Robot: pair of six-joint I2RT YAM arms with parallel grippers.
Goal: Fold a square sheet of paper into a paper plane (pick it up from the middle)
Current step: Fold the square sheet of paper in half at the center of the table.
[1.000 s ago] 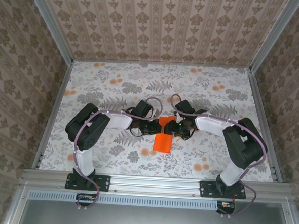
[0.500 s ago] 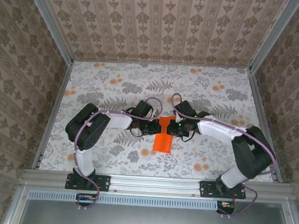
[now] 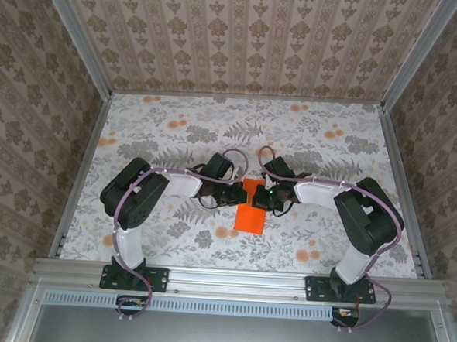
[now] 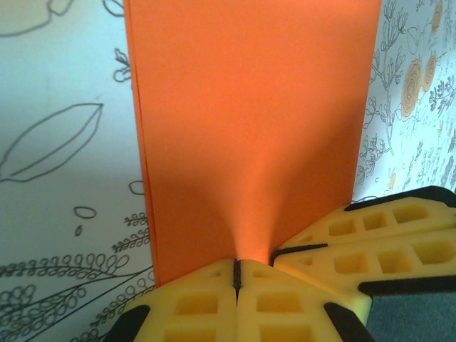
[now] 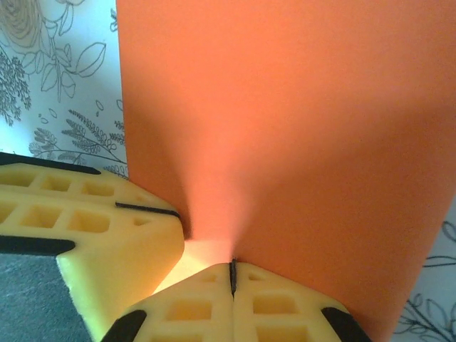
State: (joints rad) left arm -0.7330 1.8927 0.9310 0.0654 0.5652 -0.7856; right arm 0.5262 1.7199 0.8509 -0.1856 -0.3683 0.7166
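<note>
**Entry: fold in progress, both arms engaged**

- **Item:** orange paper sheet (image 3: 249, 217), already folded to a plain rectangle with no point on it yet. It lies flat between the two sets of fingertips and spreads out ahead of them in each wrist view.
- **Left gripper** (image 4: 237, 265): the yellow fingers are pressed together to a thin seam. A raised ridge of paper runs into that seam, so I read this as a pinch on the sheet's edge.
- **Right gripper** (image 5: 233, 269): it shows the same closed seam and the same ridge leading in. Its fingers (image 4: 356, 239) sit just beside my left tips, on their right.
- **Step, as I judge it:** this is mid-fold, with a two-handed pinch at the middle of the sheet and well short of a dart.
- **Next move calls for:** I need to keep the left gripper low at the sheet while the right one moves off to the right. Thin paper held this close between the tips could tear or slip if the left arm shifts.
- **Surface:** table cover (image 3: 331, 146), pale and printed with grey ferns and small orange flowers. It lies smooth beneath and around the fingers.
- **Room:** walls (image 3: 252, 41) in beige damask wallpaper on three sides, with an aluminium rail (image 3: 237, 280) behind the arm bases.
</note>
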